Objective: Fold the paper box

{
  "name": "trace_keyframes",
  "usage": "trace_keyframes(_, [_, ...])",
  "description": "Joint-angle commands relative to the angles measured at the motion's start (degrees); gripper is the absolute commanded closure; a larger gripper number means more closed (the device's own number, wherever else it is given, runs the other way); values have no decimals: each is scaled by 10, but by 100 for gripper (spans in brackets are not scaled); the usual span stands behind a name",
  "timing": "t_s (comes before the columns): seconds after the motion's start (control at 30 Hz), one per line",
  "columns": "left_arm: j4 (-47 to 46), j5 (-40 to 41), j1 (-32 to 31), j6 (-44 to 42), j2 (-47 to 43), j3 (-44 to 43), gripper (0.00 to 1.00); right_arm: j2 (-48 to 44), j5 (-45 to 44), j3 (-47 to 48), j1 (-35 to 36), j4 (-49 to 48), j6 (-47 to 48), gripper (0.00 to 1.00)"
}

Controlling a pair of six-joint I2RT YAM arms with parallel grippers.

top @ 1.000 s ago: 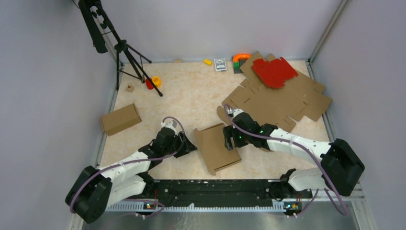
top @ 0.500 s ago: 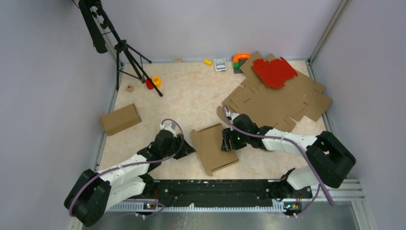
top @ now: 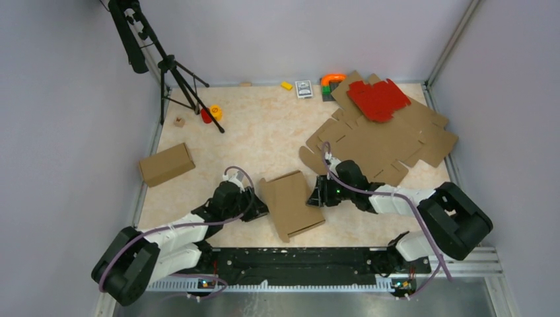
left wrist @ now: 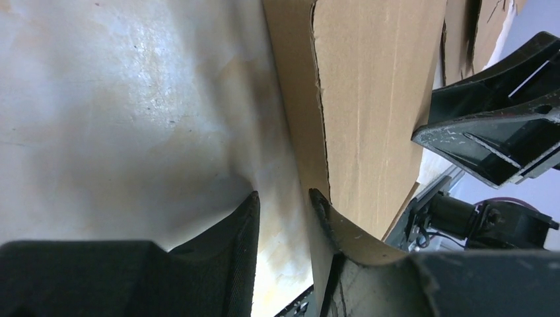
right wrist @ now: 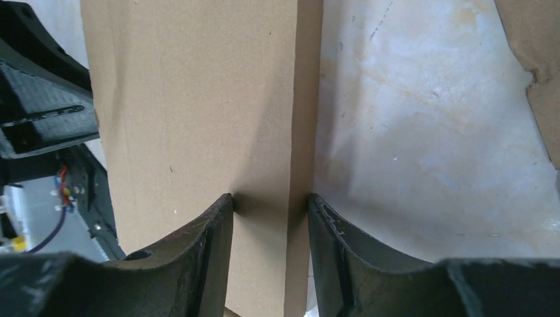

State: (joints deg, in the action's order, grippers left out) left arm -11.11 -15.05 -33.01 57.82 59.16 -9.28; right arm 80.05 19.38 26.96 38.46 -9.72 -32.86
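One paper box (top: 290,206), flat, rectangular, of plain brown corrugated card, is seen by the middle of the table's (top: 264,142) near edge. Two black pincers flank it: the left pincer (left wrist: 284,195) and the right pincer (right wrist: 269,198), each half open astride a box edge, only the right one clamped. One red die-cut sheet (top: 378,99) is laid on flat brown sheets (top: 389,142) at the far right corner.

- A robotics lab test cell: plain pale grey wall panels (top: 290,33) and aluminium corner posts (top: 452,39) enclose a beige marbled tabletop (top: 264,132).
- Two white-and-black robot arms, left (top: 178,228) and right (top: 403,198), sit on a black base rail (top: 297,261).
- A black camera tripod (top: 173,72) stands at the far left.
- Practice props lie about: a plain brown cardboard paper box (top: 290,205) and a red die-cut cardboard sheet (top: 378,99).
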Motion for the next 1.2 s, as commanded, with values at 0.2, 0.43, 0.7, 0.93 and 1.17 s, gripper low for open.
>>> trace_keyframes(0.2, [-37, -6, 12, 41, 23, 43, 67, 44, 35, -52, -43, -40, -11, 66])
trace_keyframes(0.43, [-11, 20, 26, 74, -13, 66, 74, 61, 56, -65, -70, -69, -10, 70])
trace_keyframes(0.7, [-20, 18, 26, 62, 14, 59, 100, 61, 76, -65, -84, -77, -6, 79])
trace_keyframes(0.93, [-164, -41, 26, 68, 124, 48, 100, 40, 124, -64, -89, -91, -27, 65])
trace_keyframes(1.17, [-214, -62, 26, 76, 172, 30, 100, -17, 120, -41, -96, -42, -28, 59])
